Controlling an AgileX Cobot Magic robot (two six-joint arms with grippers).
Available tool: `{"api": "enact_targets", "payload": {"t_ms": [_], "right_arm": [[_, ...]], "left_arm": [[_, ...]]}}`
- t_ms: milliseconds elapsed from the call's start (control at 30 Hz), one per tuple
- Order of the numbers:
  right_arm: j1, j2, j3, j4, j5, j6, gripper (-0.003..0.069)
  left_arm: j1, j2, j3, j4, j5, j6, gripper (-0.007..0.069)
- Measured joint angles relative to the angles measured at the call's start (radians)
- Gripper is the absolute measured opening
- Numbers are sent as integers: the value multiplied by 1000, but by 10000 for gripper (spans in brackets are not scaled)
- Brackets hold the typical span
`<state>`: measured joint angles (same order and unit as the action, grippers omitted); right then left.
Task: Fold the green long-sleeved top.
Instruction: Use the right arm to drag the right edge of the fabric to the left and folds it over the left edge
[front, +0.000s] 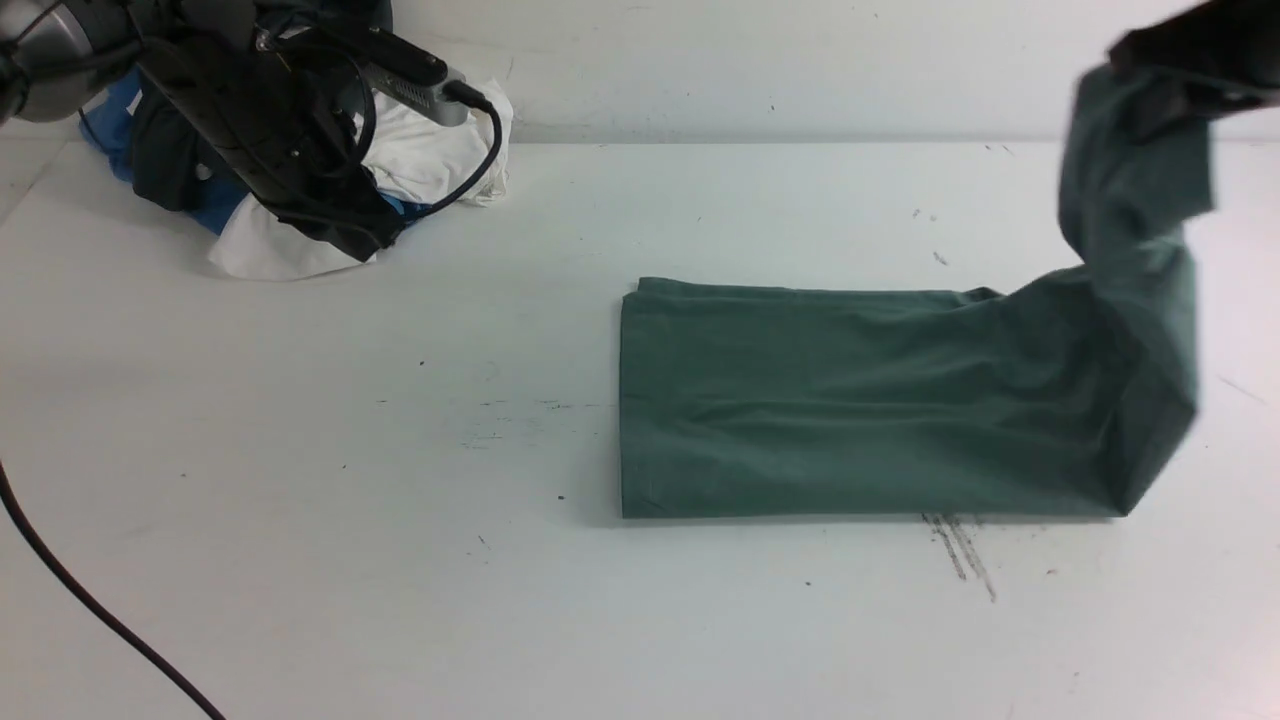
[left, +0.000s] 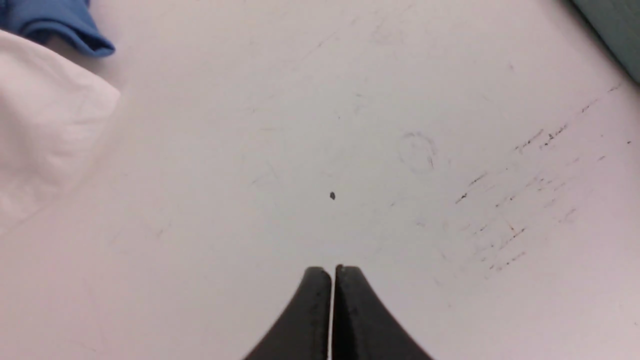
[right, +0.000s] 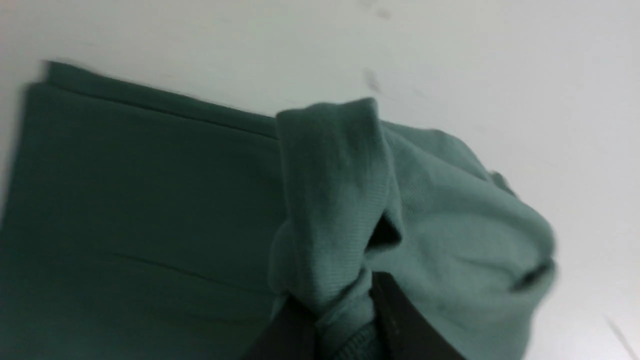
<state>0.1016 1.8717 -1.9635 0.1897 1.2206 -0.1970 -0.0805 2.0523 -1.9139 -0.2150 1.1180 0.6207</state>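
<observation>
The green long-sleeved top (front: 850, 400) lies folded into a long band on the white table (front: 400, 560), right of centre. Its right end rises off the table to my right gripper (front: 1170, 85) at the upper right, which is shut on a bunch of the fabric. In the right wrist view the gripper (right: 345, 315) pinches the green cloth (right: 330, 200) between its dark fingers (right: 405, 325), with the flat part of the top below. My left gripper (left: 332, 272) is shut and holds nothing, hovering over bare table. A corner of the top (left: 615, 30) shows in the left wrist view.
A heap of white, blue and dark garments (front: 420, 150) sits at the back left, partly behind my left arm (front: 270, 110). The white cloth (left: 45, 125) and blue cloth (left: 55, 25) also show in the left wrist view. A black cable (front: 90, 600) crosses the near left corner.
</observation>
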Motion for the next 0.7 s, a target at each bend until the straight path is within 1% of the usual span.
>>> {"api": "enact_targets", "payload": {"t_ms": [33,67,133,167,233,333,433,467,700], "right_arm": [[8,2,-3,6,-2,-1,83],[65,23,-25,49,-16,-5,83],[103,47,-37,75,-25,-7,83],[145,79,-43,101,-34,-8,83],[189,121,-46,125,-47,-8,83],[223,182,-46,161,-67,-8,83],[238,219,-46,191,-84,-9,83],[246,243,-46,218,-94,-12,83],[256,305,-46,303,-143,-23,83]], "left_arm": [[0,0,0,0,0,0,-7],[0,0,0,1,3,-1,-7],[0,0,0,1,3,-1,-7],[0,0,0,1,3,-1,-7],[0,1,0,1,3,-1,-7],[0,3,0,-5,3,-1,-7],[0,3,0,-14,3,-1,-7],[0,3,0,-22,3,-1,-7],[0,8,0,-39,3,0,-7]]}}
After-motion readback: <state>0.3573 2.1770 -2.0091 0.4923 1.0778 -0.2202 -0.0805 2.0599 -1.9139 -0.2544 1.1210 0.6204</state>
